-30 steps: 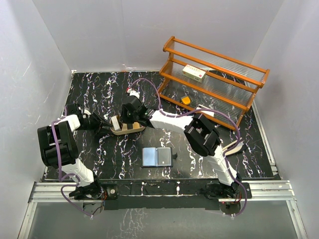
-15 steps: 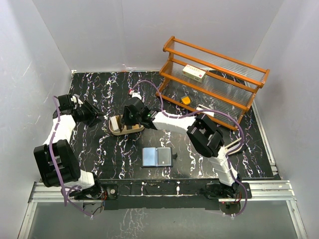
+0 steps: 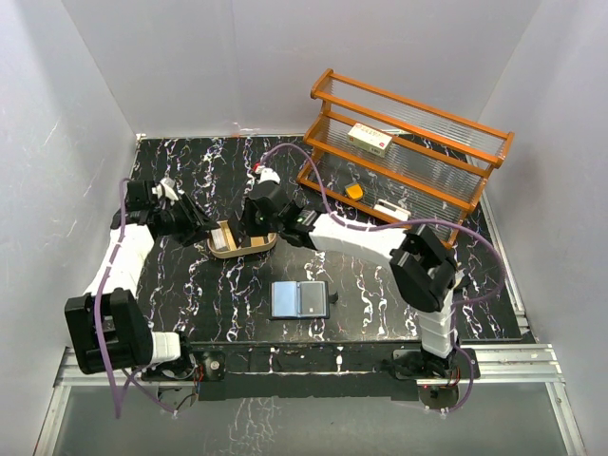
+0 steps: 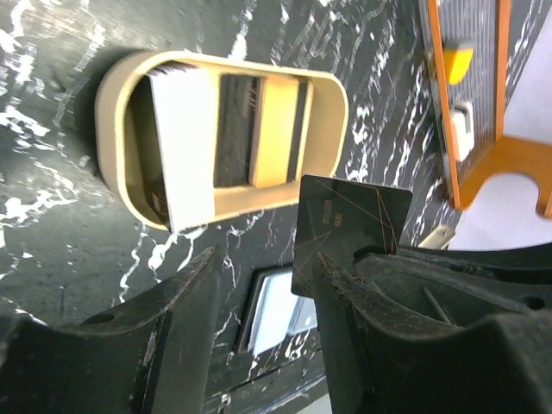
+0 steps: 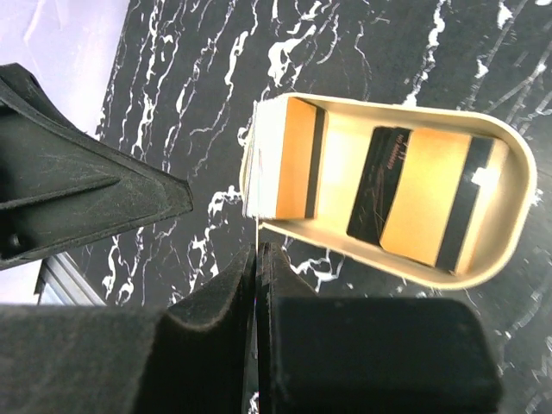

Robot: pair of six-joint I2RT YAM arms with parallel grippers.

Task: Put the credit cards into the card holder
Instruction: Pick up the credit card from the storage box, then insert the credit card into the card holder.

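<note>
A tan oval tray (image 3: 243,251) holds several credit cards. In the right wrist view a pale grey card (image 5: 269,155) leans at the tray's left end beside a dark card (image 5: 379,185) and a tan card (image 5: 431,207). My right gripper (image 3: 258,217) (image 5: 257,250) is shut on a dark card (image 4: 345,224), held upright just outside the tray's rim (image 4: 112,112). My left gripper (image 3: 201,228) (image 4: 263,259) is open and empty beside that card, at the tray's left. The card holder (image 3: 299,299) lies open on the table, pale blue-grey inside up, and also shows in the left wrist view (image 4: 280,310).
An orange wooden shelf rack (image 3: 408,152) stands at the back right with a white-and-red box (image 3: 370,139), a small orange object (image 3: 354,190) and a white item (image 3: 391,211) on it. White walls enclose the black marbled table (image 3: 190,285).
My left arm has swung outward and stretched, its gripper staying at the tray's left end. My right arm has straightened and its gripper has shifted slightly back over the tray.
</note>
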